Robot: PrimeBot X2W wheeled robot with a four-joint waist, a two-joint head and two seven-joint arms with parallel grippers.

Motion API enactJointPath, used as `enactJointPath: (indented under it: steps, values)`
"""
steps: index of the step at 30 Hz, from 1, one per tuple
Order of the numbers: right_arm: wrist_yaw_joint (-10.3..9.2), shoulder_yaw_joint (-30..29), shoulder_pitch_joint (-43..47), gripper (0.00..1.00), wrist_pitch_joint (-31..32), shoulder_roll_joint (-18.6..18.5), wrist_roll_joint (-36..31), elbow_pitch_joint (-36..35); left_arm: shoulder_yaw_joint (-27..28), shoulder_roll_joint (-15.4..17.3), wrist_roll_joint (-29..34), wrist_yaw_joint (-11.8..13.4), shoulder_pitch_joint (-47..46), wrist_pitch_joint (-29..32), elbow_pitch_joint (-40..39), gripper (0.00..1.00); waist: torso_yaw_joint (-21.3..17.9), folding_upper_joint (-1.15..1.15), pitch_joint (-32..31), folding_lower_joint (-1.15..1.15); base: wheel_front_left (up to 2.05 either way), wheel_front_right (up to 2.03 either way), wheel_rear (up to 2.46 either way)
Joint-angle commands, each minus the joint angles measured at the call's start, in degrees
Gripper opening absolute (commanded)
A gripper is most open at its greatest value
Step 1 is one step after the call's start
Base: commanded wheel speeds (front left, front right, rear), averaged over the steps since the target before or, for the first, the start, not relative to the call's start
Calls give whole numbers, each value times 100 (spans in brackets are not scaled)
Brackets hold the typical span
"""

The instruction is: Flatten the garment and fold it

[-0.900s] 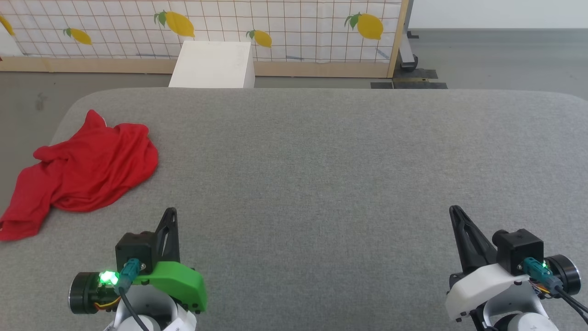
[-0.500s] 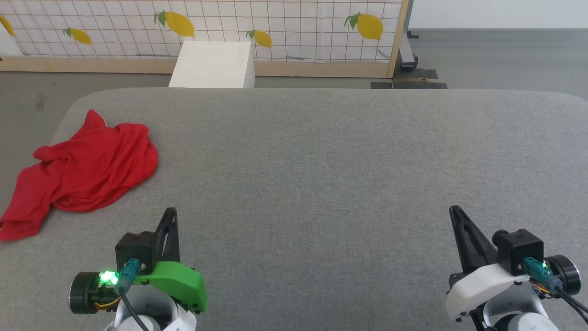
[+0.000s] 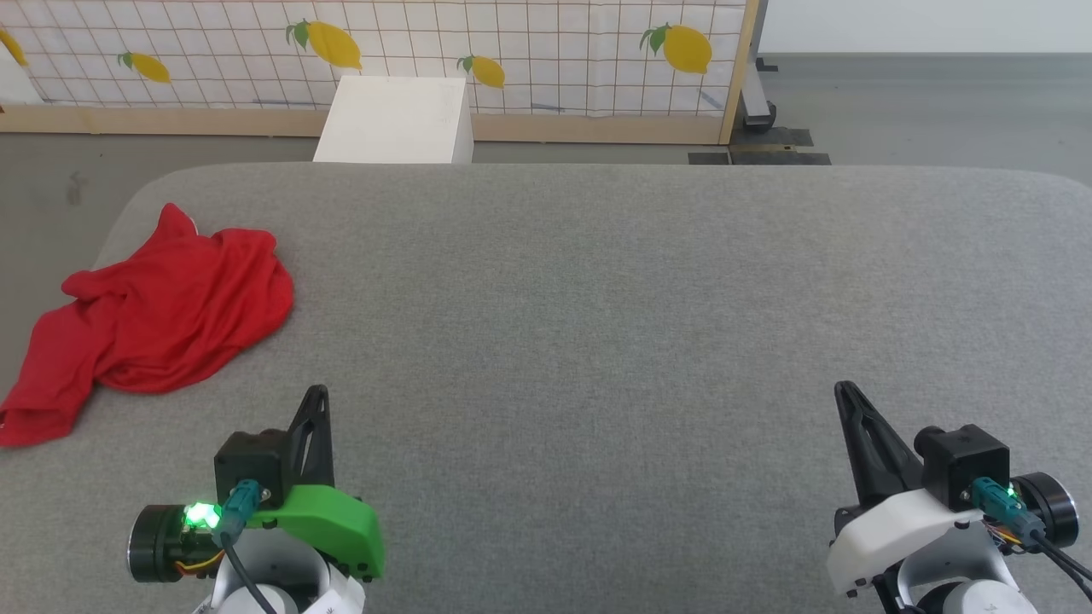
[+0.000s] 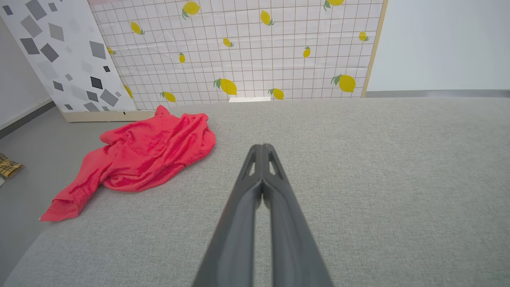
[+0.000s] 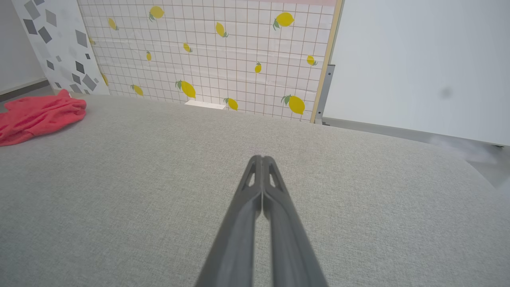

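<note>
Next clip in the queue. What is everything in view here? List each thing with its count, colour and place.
garment: one, bright red, crumpled at the table's left edge
table: one, grey fabric top, in front of the robot
box: one, white, on the floor beyond the table
lemon panel: one, white grid with yellow lemons, behind the box
patterned panel: one, white with grey shapes, left of the lemon panel
left gripper: one, dark fingers, shut, apart from the garment
right gripper: one, dark fingers, shut, over bare table
</note>
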Motion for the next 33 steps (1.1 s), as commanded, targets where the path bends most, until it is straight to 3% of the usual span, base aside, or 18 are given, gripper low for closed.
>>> enactJointPath:
  steps: [1, 2, 3, 20, 33]
  values:
    - [-10, 12, -107, 0, 1, 13, -37, -29, 18, -17, 74, 37, 75, 8, -16, 0, 0, 0, 0, 0, 0, 0, 0]
    - [-10, 12, -107, 0, 1, 13, -37, -29, 18, -17, 74, 37, 75, 8, -16, 0, 0, 0, 0, 0, 0, 0, 0]
    - [0, -1, 1, 100, 0, -1, 1, 1, -5, 0, -5, -1, -1, 0, 1, 100, 0, 0, 0, 0, 0, 0, 0]
    - [-1, 14, -12, 100, -146, -1, 8, 44, -162, -1, -156, 70, -78, -159, 129, 100, 72, 0, 5, 0, 0, 0, 0]
    - [-2, 33, -26, 100, -297, 1, 9, 89, -254, 24, -277, 157, -122, -316, 247, 100, 474, 0, -9, 0, 0, 0, 0]
